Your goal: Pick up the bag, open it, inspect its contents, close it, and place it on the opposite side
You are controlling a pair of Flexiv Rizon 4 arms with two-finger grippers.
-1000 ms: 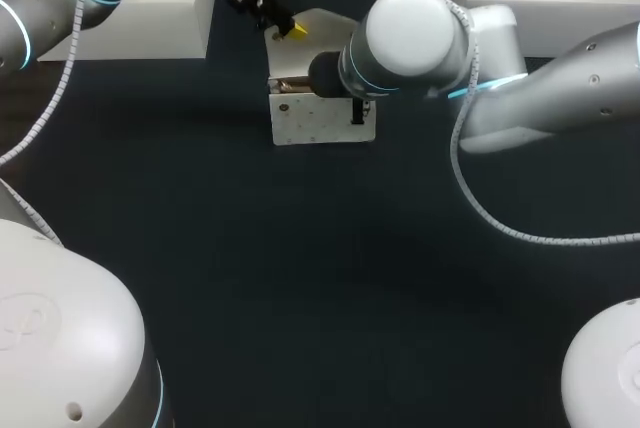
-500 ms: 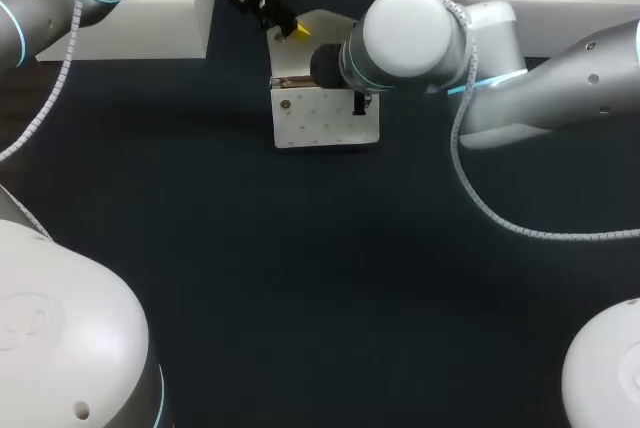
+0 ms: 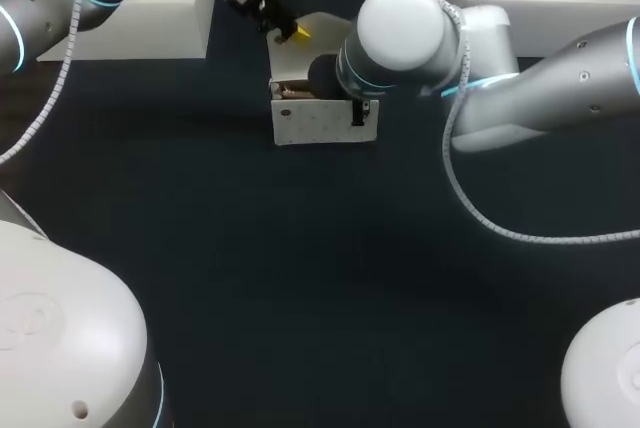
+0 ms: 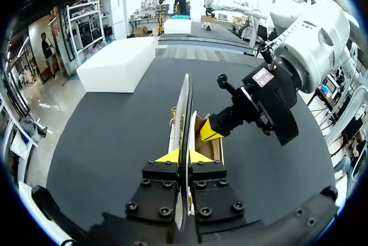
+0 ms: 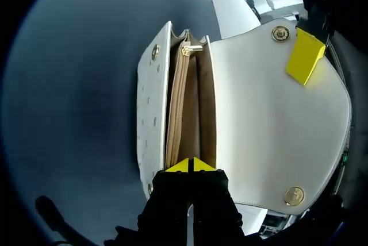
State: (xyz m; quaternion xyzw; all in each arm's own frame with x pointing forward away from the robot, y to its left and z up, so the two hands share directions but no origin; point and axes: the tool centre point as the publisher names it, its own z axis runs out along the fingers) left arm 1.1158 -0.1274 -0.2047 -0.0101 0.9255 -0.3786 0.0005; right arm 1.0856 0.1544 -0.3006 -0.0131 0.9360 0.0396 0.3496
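Left end effector [image 4: 184,155] clamps the handbag [image 3: 322,123] flap [image 5: 276,131]; right end effector [image 5: 190,165] pinches its rim. Hold flap wide for inspection.

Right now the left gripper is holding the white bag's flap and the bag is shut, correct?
Not quite. The bag is open, not shut: the right wrist view shows its tan inside. The left gripper does hold the flap.
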